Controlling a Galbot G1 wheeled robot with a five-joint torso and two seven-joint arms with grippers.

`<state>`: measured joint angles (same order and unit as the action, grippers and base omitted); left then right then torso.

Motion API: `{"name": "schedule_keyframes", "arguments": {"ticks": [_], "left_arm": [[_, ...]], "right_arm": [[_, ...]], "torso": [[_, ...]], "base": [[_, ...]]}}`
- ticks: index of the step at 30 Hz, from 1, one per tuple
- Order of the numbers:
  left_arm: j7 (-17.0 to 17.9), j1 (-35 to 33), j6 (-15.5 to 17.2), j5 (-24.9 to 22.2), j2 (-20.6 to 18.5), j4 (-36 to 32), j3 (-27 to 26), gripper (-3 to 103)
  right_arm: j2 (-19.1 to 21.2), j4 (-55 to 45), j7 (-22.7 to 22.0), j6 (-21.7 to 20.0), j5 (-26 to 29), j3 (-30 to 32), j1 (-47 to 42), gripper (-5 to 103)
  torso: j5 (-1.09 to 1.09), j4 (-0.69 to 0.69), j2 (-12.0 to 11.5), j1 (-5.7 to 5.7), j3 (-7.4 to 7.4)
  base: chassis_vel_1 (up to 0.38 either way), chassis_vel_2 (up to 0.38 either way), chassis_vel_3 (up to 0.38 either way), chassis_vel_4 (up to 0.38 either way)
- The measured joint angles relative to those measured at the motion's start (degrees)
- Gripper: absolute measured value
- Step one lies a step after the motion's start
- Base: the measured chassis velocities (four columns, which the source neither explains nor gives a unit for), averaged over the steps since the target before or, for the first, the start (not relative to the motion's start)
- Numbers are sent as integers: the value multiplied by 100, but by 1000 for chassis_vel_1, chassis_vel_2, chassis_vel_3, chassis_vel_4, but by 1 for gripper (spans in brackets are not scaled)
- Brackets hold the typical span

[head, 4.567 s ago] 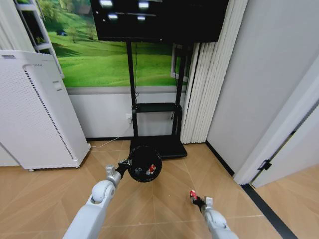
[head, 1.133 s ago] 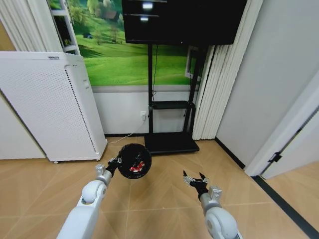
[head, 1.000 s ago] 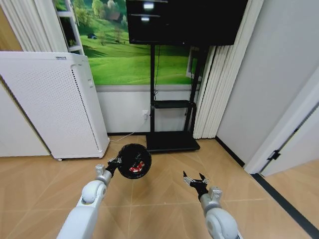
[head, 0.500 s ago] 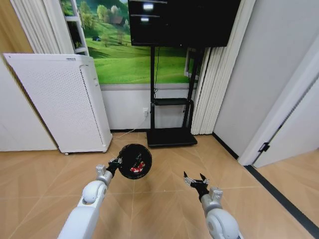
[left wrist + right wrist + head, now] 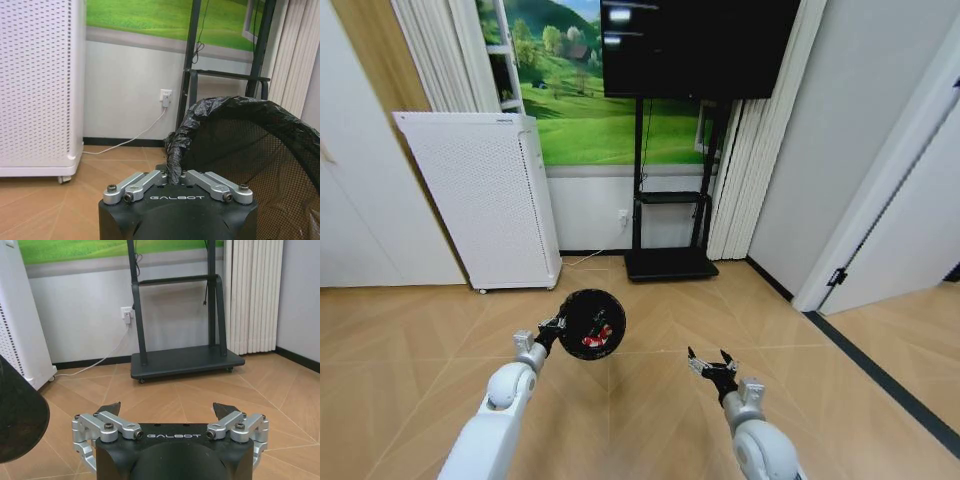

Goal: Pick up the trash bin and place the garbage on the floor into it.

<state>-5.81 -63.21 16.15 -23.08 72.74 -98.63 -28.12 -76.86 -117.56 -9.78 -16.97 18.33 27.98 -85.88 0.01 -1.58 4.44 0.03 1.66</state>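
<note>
My left gripper (image 5: 553, 327) is shut on the rim of the trash bin (image 5: 590, 324), a small round black mesh basket with a black liner, held above the floor (image 5: 650, 300) with its mouth tipped toward me. Red-and-white garbage (image 5: 593, 339) lies inside it. In the left wrist view the gripper (image 5: 174, 176) pinches the crumpled liner edge of the bin (image 5: 245, 145). My right gripper (image 5: 708, 362) hovers open to the right of the bin, nothing in it. The right wrist view shows that gripper (image 5: 167, 409) spread wide over bare floor, with the bin's edge (image 5: 20, 415) beside it.
A tall white perforated appliance (image 5: 485, 200) stands by the wall at back left. A black screen stand (image 5: 670, 262) sits on the floor straight ahead, pale curtains (image 5: 745, 180) beside it. A door and a dark floor strip (image 5: 880, 375) lie to the right.
The camera has pulled back and turned, so the room shifted right in view. My right gripper held a small red piece 4.6 s ago; now it is open and empty.
</note>
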Motion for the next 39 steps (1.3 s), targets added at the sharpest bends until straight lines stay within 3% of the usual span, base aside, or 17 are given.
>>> {"name": "schedule_keyframes", "arguments": {"ticks": [10,12,13,14,15,18,19,21,31,39], "left_arm": [[806,-200,174,-396,464,42,-508,4],[1242,-269,335,-622,605,84,-758,4],[1242,-269,335,-622,605,84,-758,4],[1626,-294,444,-855,685,129,-955,4],[1626,-294,444,-855,685,129,-955,4],[2441,-231,643,-1491,760,349,-1378,4],[2441,-231,643,-1491,760,349,-1378,4],[2925,-40,699,-2024,684,580,-1577,4],[3480,858,1031,-2930,285,1580,-1779,4],[3677,1617,999,-3034,166,2436,-1758,4]], "right_arm": [[-6,179,22,160,-20,37,30,100],[-6,246,19,199,-18,59,29,100],[-6,246,19,199,-18,59,29,100],[-6,283,19,210,-18,61,31,100],[-6,283,19,210,-18,61,31,100],[-12,375,-4,254,-18,47,66,100],[-12,375,-4,254,-18,47,66,100],[5,439,-24,274,-11,30,124,100],[33,501,-112,259,6,32,222,100],[29,519,-123,262,-6,81,171,100]], "torso": [[-1,1,-1,1,3],[0,-2,0,1,3],[0,-2,0,1,3],[-2,-2,0,1,3],[-2,-2,0,1,3],[-4,3,-1,1,2],[-4,3,-1,1,2],[-1,4,0,1,1],[-3,2,-1,1,2],[-2,0,-1,1,2]], "base": [[74,111,-89,-102],[-73,-13,66,41],[-80,-39,43,57],[-35,-58,25,57],[-35,-58,25,57],[-12,-19,8,14],[0,0,0,0],[0,0,0,0],[0,0,0,0],[0,0,0,0]]}}
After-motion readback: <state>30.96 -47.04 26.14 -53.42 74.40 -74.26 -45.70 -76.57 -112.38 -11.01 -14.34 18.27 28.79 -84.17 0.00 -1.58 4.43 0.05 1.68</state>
